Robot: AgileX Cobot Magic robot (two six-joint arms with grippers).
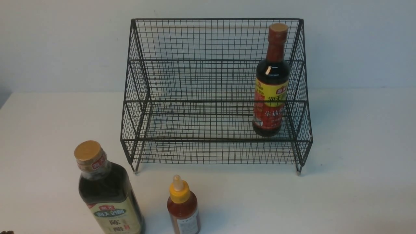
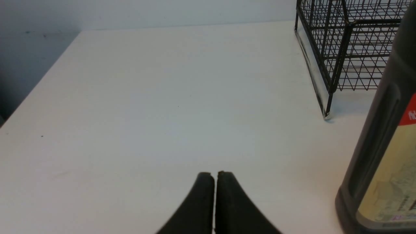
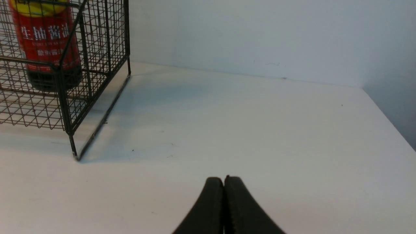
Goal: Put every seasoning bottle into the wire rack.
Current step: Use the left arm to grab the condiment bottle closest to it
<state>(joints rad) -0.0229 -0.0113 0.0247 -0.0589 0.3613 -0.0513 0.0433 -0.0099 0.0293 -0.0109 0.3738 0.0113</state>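
Noted white desk (image 1: 357,182), matte, filling the lower part of the front view. Recorded plain pale wall (image 1: 65,42) behind, meeting the desk along a straight seam. Saw a few tiny dark specks (image 3: 132,150) on the desk in the right wrist view. Logged a faint scuff (image 3: 284,78) on the wall near the seam, same view. Found the desk's side edges in both wrist views, darker grey beyond.

Clearance map. Ahead of the left gripper (image 2: 214,175) (fingers pressed together), open table (image 2: 146,97) runs to the wall (image 2: 162,13). The gold-capped bottle (image 2: 380,156) stands close beside it, with the wire rack (image 2: 344,48) farther ahead past that bottle. Ahead of the right gripper (image 3: 224,180) the table is likewise open. The rack's corner rises ahead to its inner side, with the red-necked bottle (image 3: 45,39) behind the mesh.
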